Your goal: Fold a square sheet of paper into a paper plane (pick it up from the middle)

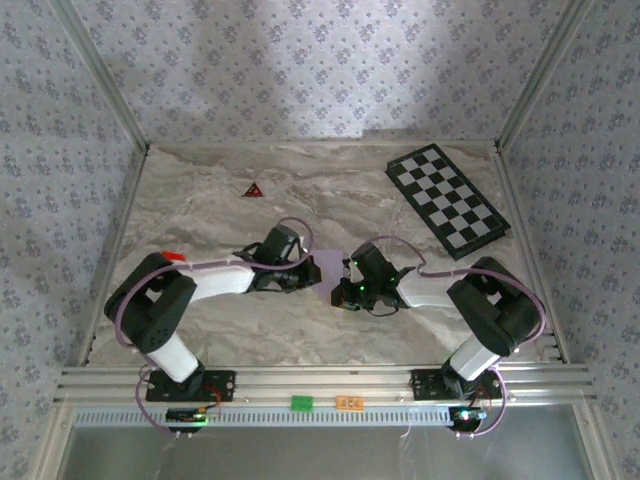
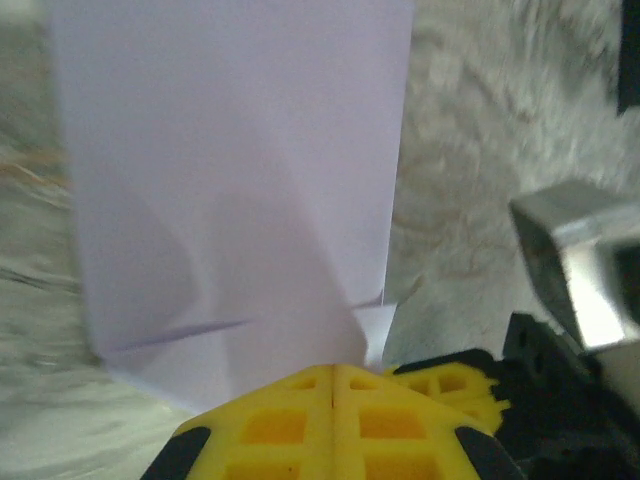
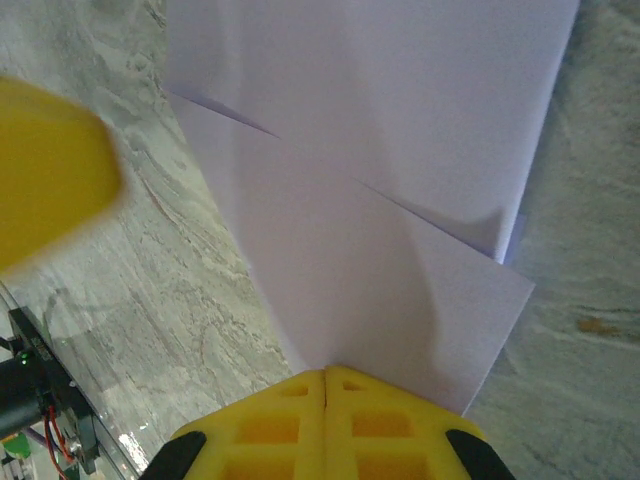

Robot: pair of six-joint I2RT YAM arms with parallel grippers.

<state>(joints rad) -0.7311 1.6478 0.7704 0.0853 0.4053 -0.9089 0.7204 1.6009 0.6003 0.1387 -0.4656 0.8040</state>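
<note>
Lilac paper sheet (image 1: 333, 271), partly folded into creased flaps, lies flat at the middle of the marbled table (image 1: 300, 195). The left gripper (image 2: 333, 372) and right gripper (image 3: 325, 372), yellow fingers closed together, meet its opposite edges.

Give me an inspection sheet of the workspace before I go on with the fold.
Surface: marbled table, flat, no spills seen.
Job's things: lilac paper, partly folded, creased, lying between the arms.
Clutter: checkered board back right; red triangle back left.
Grippers: left gripper and right gripper both shut, tips at the paper's edges.
Cables: purple cables looped over both arms.
Surroundings: patterned walls; red block by the left arm, green and orange blocks on the front rail.
</note>
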